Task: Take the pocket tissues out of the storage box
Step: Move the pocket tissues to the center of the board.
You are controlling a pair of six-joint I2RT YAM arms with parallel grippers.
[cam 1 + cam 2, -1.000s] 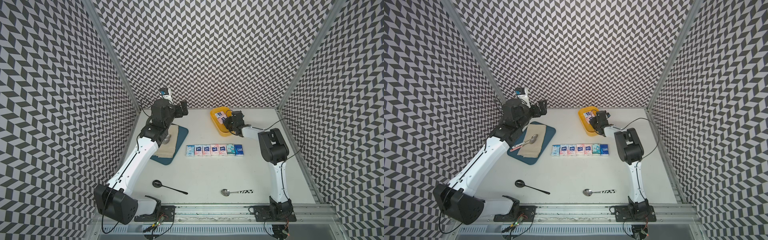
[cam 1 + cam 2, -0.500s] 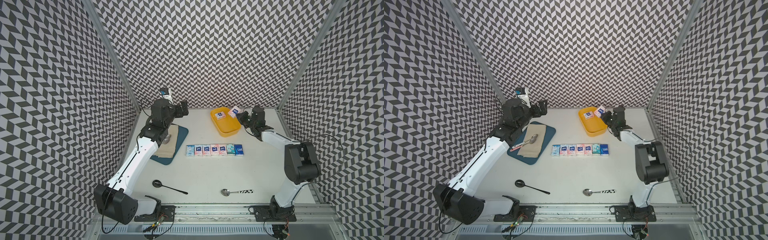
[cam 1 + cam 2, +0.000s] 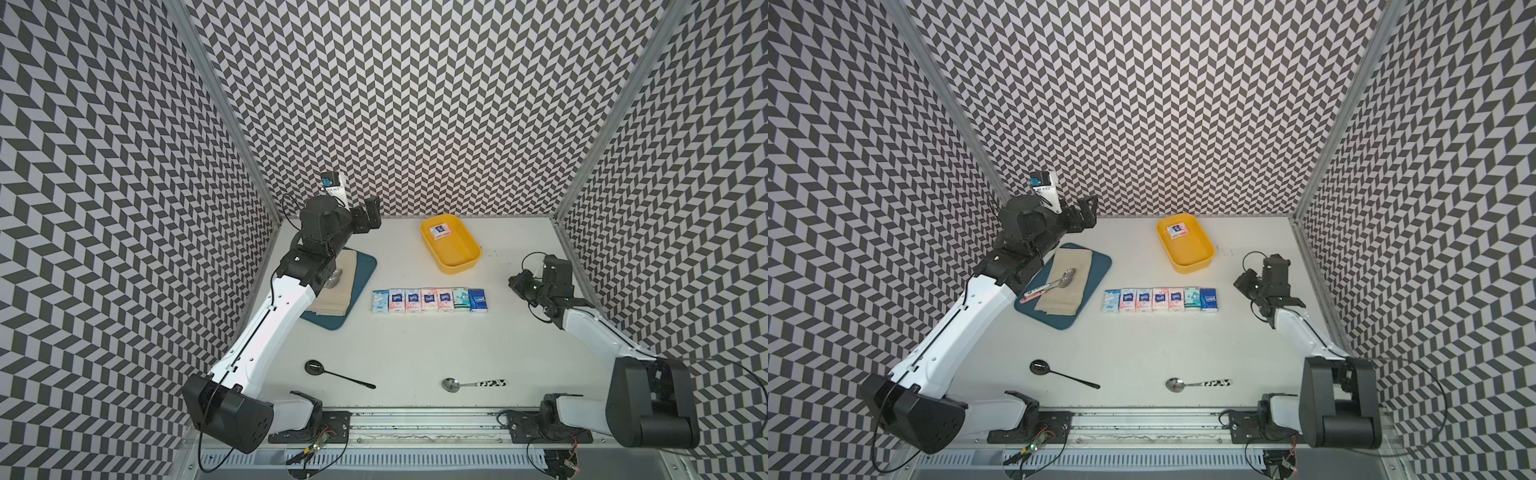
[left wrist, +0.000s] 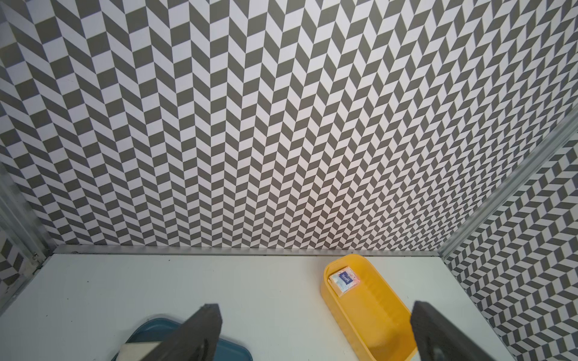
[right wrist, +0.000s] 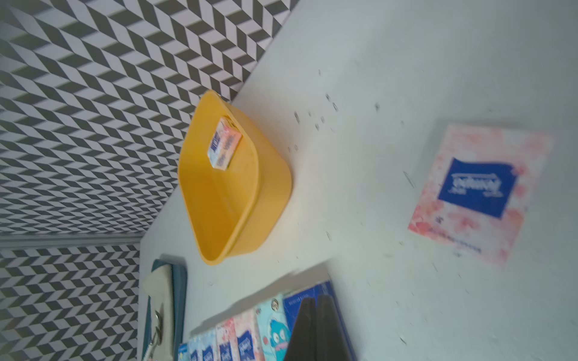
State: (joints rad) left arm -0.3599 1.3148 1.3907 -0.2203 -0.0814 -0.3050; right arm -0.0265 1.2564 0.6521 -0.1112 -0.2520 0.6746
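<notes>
Clearly most of the job is done: only the last pack (image 3: 440, 231) of the pocket tissues lies inside the yellow storage box (image 3: 457, 251). It is tucked into the far end and, in the right wrist view, seems tipped against the end wall. A row of 7 packs (image 3: 430, 300) sits side by side on the bench (image 3: 415, 345) in front of the box, edges touching. A loose pack (image 5: 478, 193), pink-white with a blue logo, shows only in the right wrist view, apparently lying flat on the bench well apart from the row; in both top views the right wrist hides it. The right gripper (image 5: 316, 301) has its jaws pressed together with nothing between them and hovers just beyond the dark-blue end of the row. The left gripper (image 4: 314, 306) is spread wide and empty, raised near the back wall beyond the dark-blue tray (image 3: 361, 266), and points toward the box. As for handling, I judge the last pack light and soft: it gives under a squeeze, and its plastic wrap is likely slick, so a shallow pinch may slide off. The best hold looks to be across the 2 long edges from above, fingers well down the sides. The nearby wall leaves little room for a finger at that end, and the light box may shift if nudged.
</notes>
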